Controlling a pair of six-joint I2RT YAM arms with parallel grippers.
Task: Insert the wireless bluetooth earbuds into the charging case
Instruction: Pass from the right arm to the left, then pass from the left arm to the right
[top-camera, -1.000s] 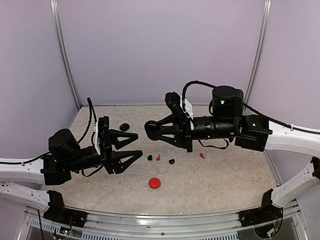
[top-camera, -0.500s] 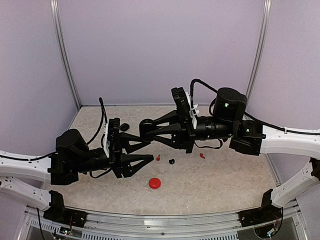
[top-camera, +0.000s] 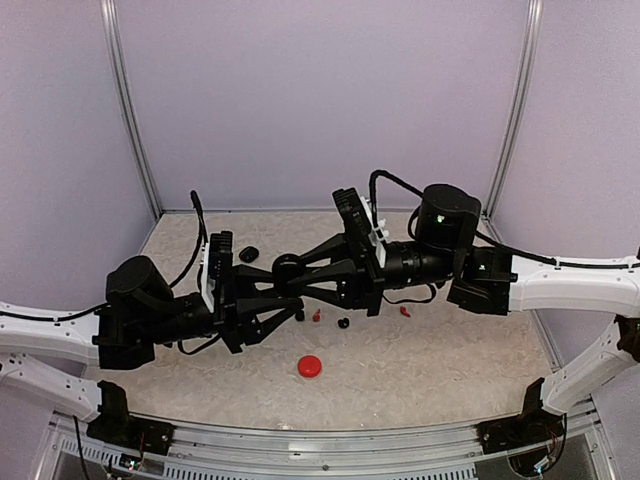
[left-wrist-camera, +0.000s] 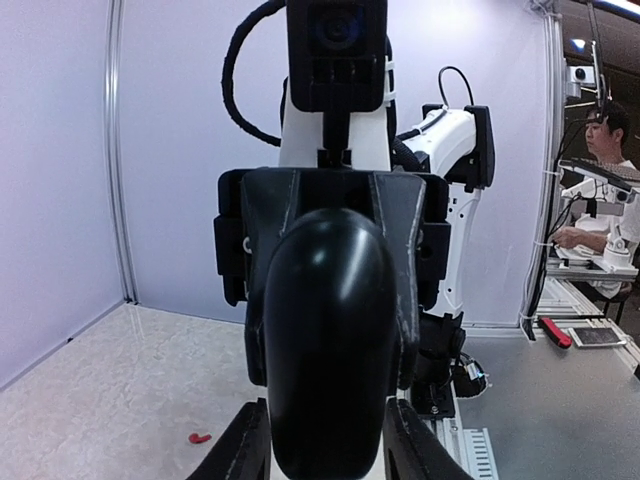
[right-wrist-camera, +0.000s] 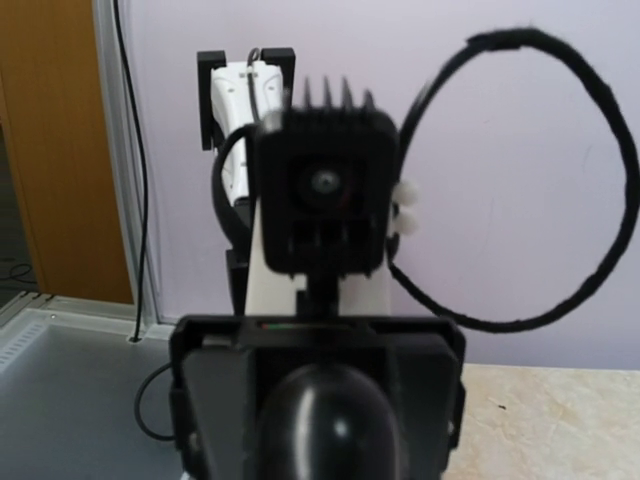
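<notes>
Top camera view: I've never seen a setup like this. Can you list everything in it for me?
Glossy black pebble-shaped case: one, black, in mid-air between the two grippers.
Round red plastic case: one, red, on the table near the front.
Small black oval piece: one, black, on the table at the back left.
Tiny red stemmed earbuds: two, red, mid-table and further right.
Tiny black earbuds: two, black, mid-table.
Beige marbled table: one.
Left gripper: one, black, fingers either side of the black case.
Right gripper: one, black, clamped on the black case.
</notes>
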